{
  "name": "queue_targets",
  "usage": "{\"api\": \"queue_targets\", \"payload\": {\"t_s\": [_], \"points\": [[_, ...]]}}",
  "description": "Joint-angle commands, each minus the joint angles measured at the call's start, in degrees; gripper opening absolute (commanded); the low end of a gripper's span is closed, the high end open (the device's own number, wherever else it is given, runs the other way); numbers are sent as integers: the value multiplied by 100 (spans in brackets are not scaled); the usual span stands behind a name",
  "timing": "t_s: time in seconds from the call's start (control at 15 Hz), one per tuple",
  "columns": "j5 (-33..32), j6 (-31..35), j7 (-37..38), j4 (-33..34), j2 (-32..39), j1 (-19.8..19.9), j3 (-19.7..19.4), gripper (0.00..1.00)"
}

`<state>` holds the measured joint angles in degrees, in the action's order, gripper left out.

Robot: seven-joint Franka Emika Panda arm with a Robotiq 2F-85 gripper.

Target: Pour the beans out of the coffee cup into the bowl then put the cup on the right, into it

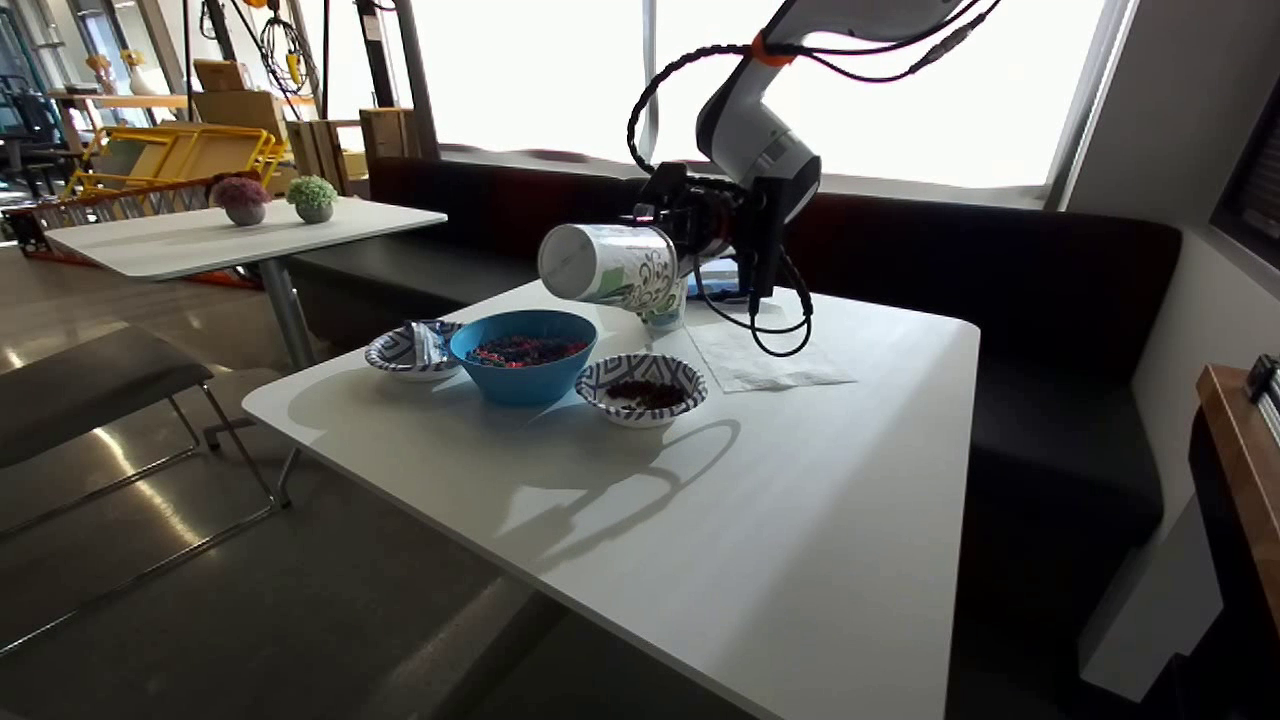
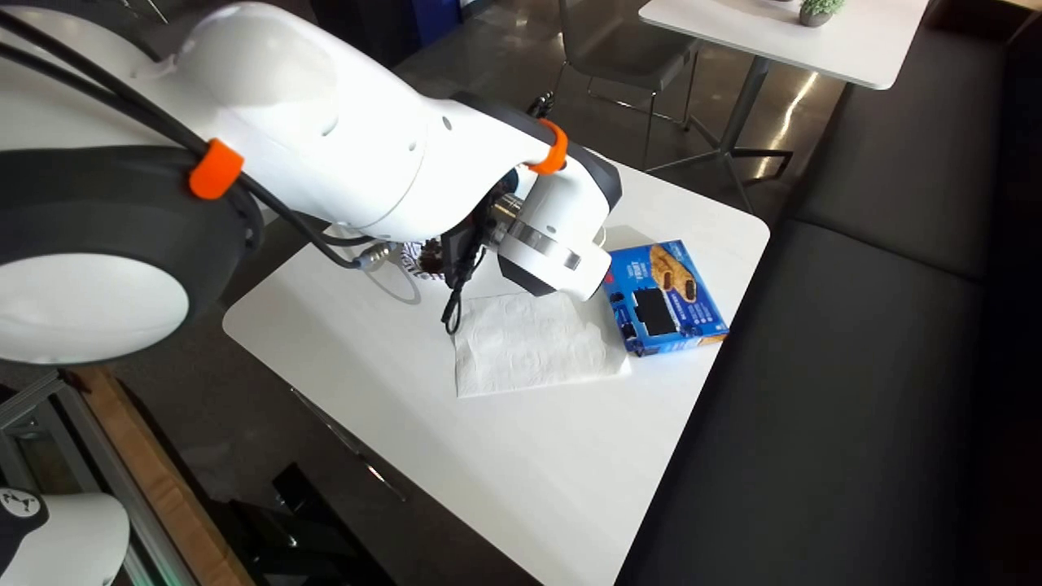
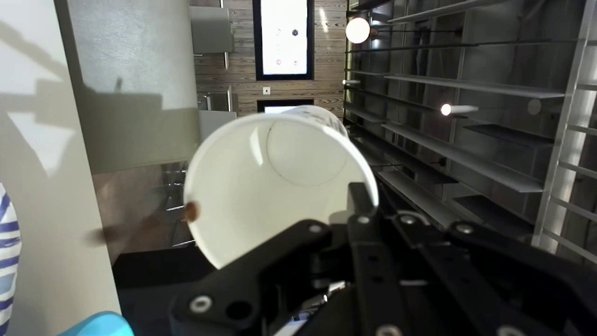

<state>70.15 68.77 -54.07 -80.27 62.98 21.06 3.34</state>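
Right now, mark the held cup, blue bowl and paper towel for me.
Held cup [image 3: 266,200]: in the wrist view, inside wall.
Blue bowl [image 1: 524,384]: in an exterior view, outer wall.
Paper towel [image 2: 533,346]: in an exterior view, middle of the sheet.

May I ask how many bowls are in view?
3: in an exterior view, the blue bowl between the left patterned bowl and the right patterned bowl. Others may be hidden.

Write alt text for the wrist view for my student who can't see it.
A pincer grips an off-white coffee cup by its rim, mouth facing the viewer, inside looking empty. A blurred brown speck, probably a bean, overlaps the rim; edges of a blue bowl and a striped dish show at left.
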Motion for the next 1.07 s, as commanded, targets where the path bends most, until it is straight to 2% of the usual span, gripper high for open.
{"api": "queue_targets", "payload": {"t_s": [0.0,0.53,1.0], "points": [[194,-304,-110,166,228,-87,-64,1],[416,-766,-440,245,312,-112,-133,1],[286,704,-52,-1356,-1356,-820,-672,1]]}}
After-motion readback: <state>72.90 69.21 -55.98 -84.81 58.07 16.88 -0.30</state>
